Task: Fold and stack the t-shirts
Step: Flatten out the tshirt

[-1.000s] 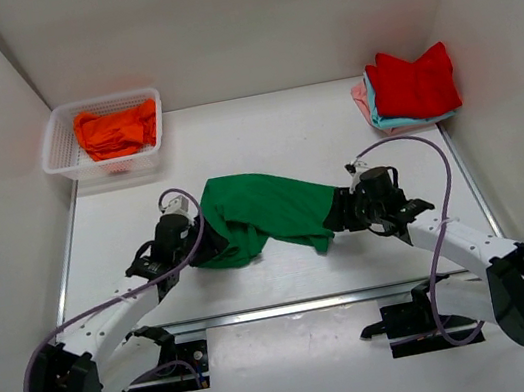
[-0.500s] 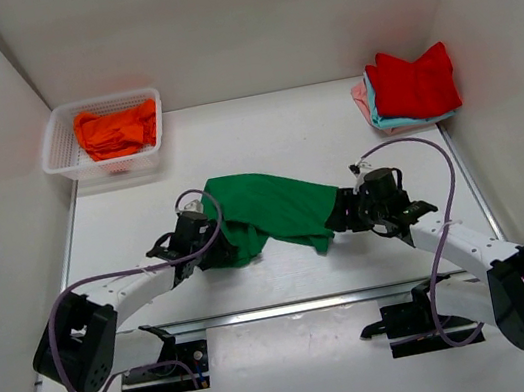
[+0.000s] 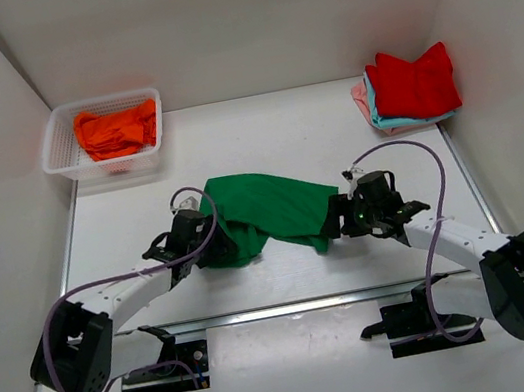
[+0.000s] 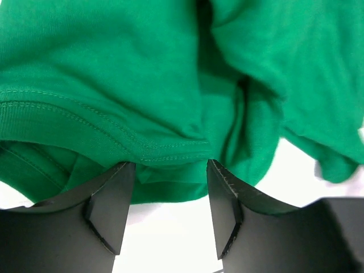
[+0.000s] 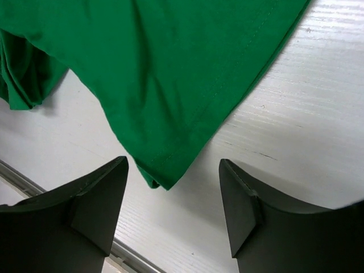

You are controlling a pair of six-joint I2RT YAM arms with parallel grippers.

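1. The middle t-shirt [image 3: 270, 210] is laid on the tabletop [image 3: 282, 137] between the left end effector [image 3: 212, 243] and the right end effector [image 3: 335, 216].
2. A basket [image 3: 54, 141] is set well behind and left of the left end effector, with one t-shirt [image 3: 115, 128] in it.
3. A stack of t-shirts [image 3: 410, 86] is placed well behind and right of the right end effector.

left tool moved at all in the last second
Yes. The left tool has shifted down toward the green t-shirt.
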